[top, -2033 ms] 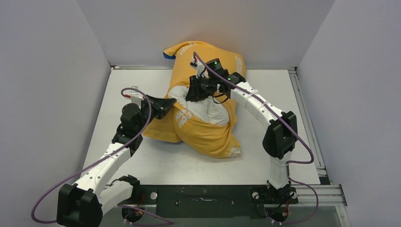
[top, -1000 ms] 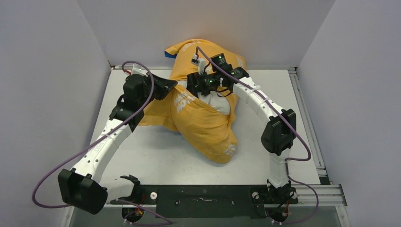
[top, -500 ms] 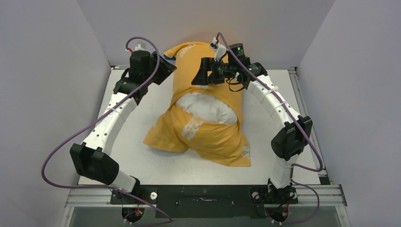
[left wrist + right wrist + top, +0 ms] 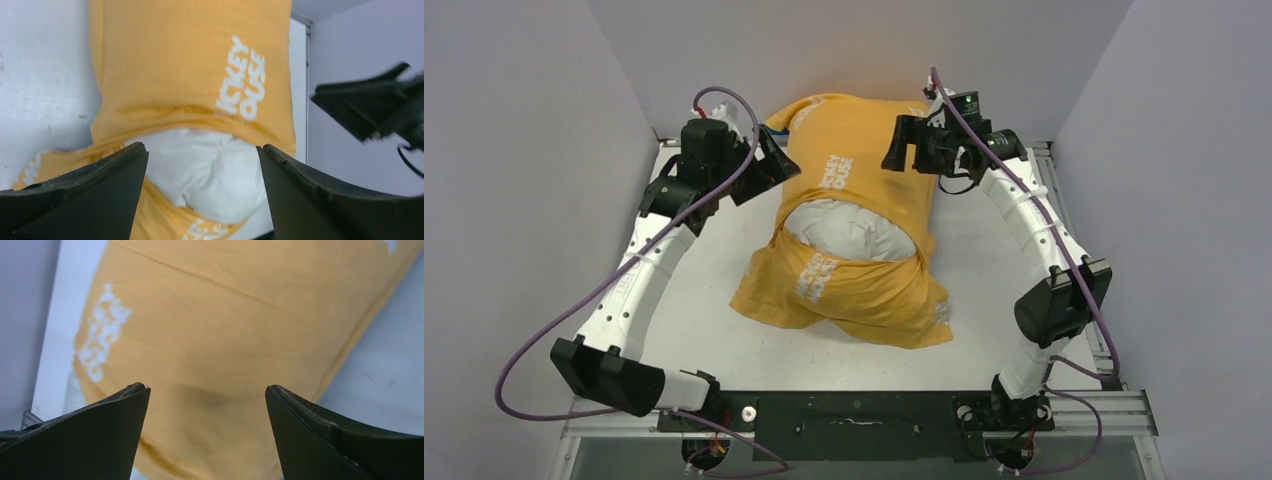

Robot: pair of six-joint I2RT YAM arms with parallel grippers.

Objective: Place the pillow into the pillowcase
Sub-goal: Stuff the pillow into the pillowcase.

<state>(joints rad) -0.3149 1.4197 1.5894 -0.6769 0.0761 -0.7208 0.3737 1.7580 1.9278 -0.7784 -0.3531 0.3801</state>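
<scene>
The orange-yellow pillowcase lies lengthwise from the back wall toward the front, white lettering on top. The off-white pillow bulges out through a gap at its middle, with loose case fabric bunched in front of it. My left gripper hovers open at the case's back left. In its wrist view, the pillow and pillowcase lie below the left gripper, nothing between its fingers. My right gripper hangs open above the back right. The right gripper faces bare pillowcase.
Grey walls close in the white table on the left, back and right. A metal rail runs along the table's right edge. A blue corner of fabric peeks out at the case's back left.
The left gripper has opened and let go of the pillowcase, then risen a little toward the back. The right gripper has lifted off toward the back right. The bundle now lies straighter, its white bulge facing up.
</scene>
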